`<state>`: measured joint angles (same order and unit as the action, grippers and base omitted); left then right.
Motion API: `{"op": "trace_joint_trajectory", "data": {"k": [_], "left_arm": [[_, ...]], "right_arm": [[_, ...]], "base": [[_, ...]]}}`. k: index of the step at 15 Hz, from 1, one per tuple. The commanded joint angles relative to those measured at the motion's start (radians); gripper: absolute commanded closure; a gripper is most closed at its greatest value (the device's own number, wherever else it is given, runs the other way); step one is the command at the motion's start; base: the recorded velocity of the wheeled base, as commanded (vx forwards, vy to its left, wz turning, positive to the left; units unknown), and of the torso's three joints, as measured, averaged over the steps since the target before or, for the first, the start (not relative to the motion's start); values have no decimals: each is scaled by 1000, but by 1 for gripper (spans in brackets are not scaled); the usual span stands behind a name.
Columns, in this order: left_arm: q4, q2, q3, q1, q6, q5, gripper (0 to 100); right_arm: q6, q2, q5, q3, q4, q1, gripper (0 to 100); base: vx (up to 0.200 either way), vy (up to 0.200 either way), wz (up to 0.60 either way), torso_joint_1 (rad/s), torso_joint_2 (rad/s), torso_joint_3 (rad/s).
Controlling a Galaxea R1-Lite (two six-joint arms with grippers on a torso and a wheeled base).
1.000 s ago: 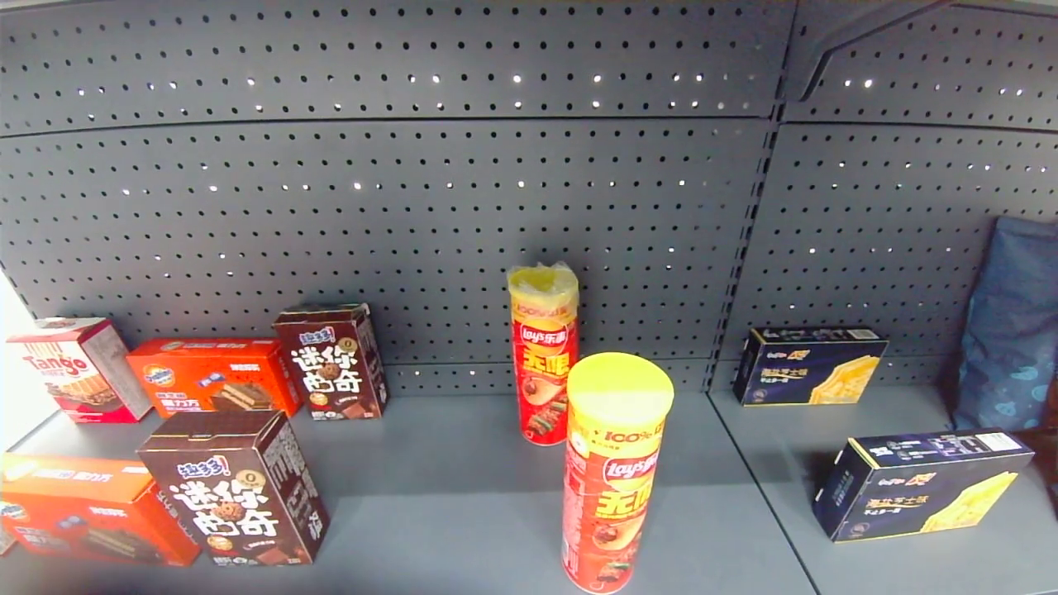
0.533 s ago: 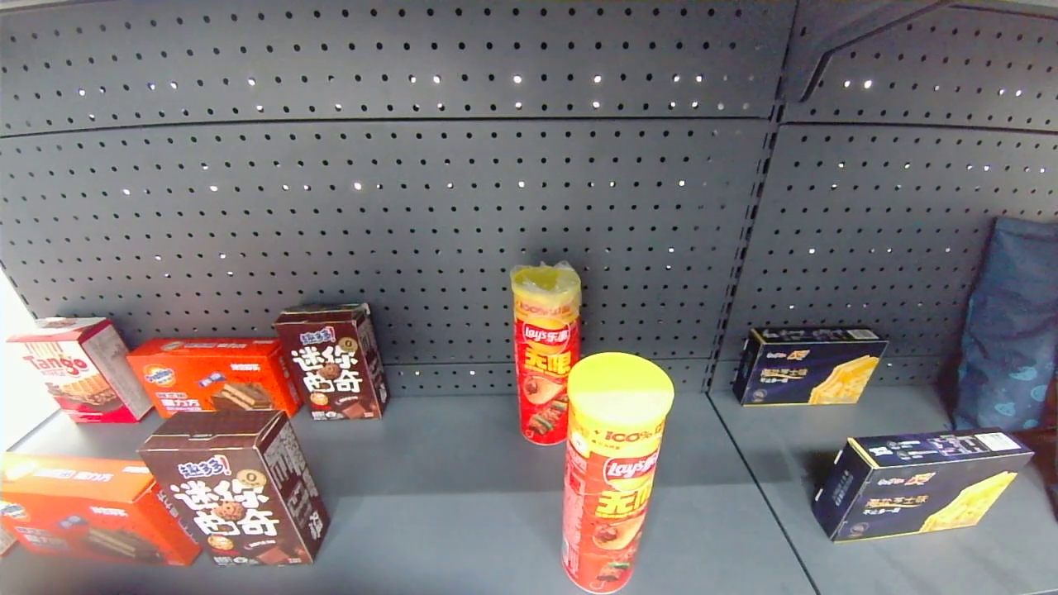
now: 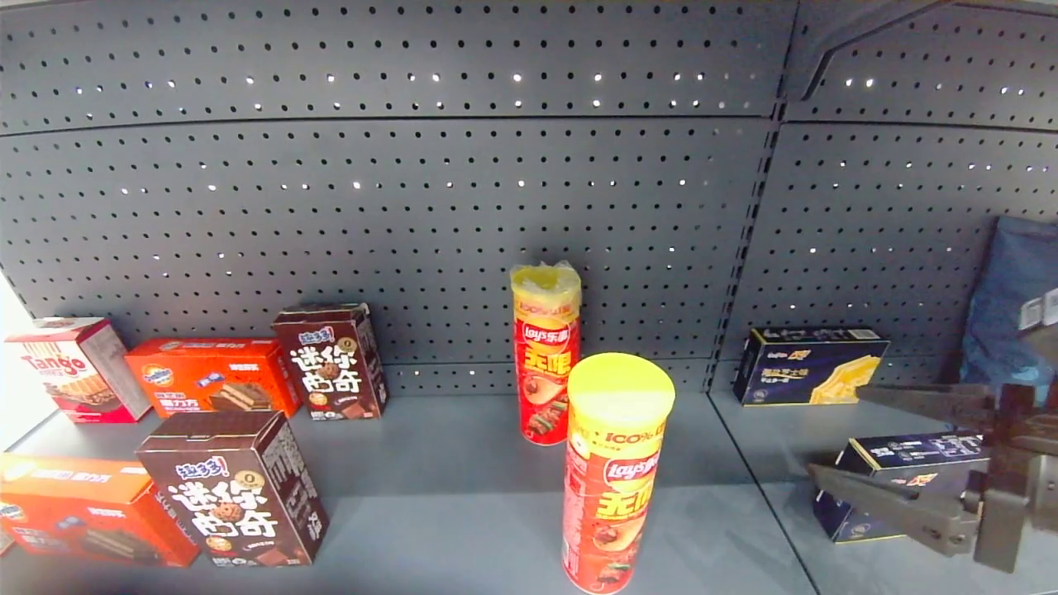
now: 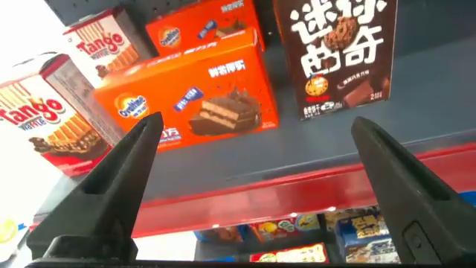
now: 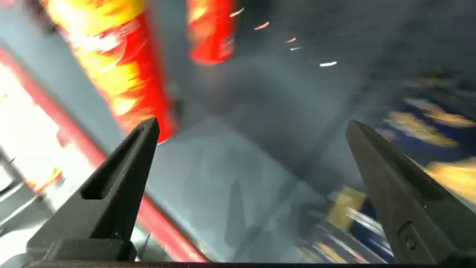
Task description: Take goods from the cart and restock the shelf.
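Two red chips cans with yellow lids stand mid-shelf, one in front (image 3: 616, 471) and one behind it (image 3: 545, 351); the near can (image 5: 123, 67) appears blurred in the right wrist view. My right gripper (image 3: 836, 432) hovers open and empty at the right, in front of the nearer dark blue box (image 3: 909, 453); its tips (image 5: 251, 128) point over bare shelf floor (image 5: 245, 186). My left gripper (image 4: 253, 132) is open and empty, held in front of the shelf's red front edge (image 4: 297, 190), facing an orange box (image 4: 197, 100) and a brown box (image 4: 338, 52).
Brown box (image 3: 235, 487), orange boxes (image 3: 211, 376) and a red-white box (image 3: 74, 368) fill the left side. A second dark blue box (image 3: 810, 365) and a blue bag (image 3: 1012, 314) stand at the right. A perforated back wall (image 3: 413, 207) closes the shelf.
My right gripper has come into the head view from the right edge, open, in front of the near dark blue box. The goods on the shelf have not moved.
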<state>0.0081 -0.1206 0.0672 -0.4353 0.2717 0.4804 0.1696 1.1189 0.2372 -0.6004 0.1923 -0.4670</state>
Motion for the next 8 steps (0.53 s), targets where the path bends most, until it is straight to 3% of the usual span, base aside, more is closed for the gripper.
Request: {"op": "trace_joint_trajectory", "data": {"k": [1,4,8], "left_arm": [[3,61,-26,44,4,0,0],[3,105,-27,83,7,-5,0],[3,119,-27,73,7,-5,0]], "right_arm": [[-1,119,-24,-9,18,-73,0],[-1,203,-30,-50,32,-94,0],[-1,286,-47,-85,32,-93,0]], "base": [[0,0,0,0,0,0],[0,0,0,0,0,0],[0,0,0,0,0,0]]}}
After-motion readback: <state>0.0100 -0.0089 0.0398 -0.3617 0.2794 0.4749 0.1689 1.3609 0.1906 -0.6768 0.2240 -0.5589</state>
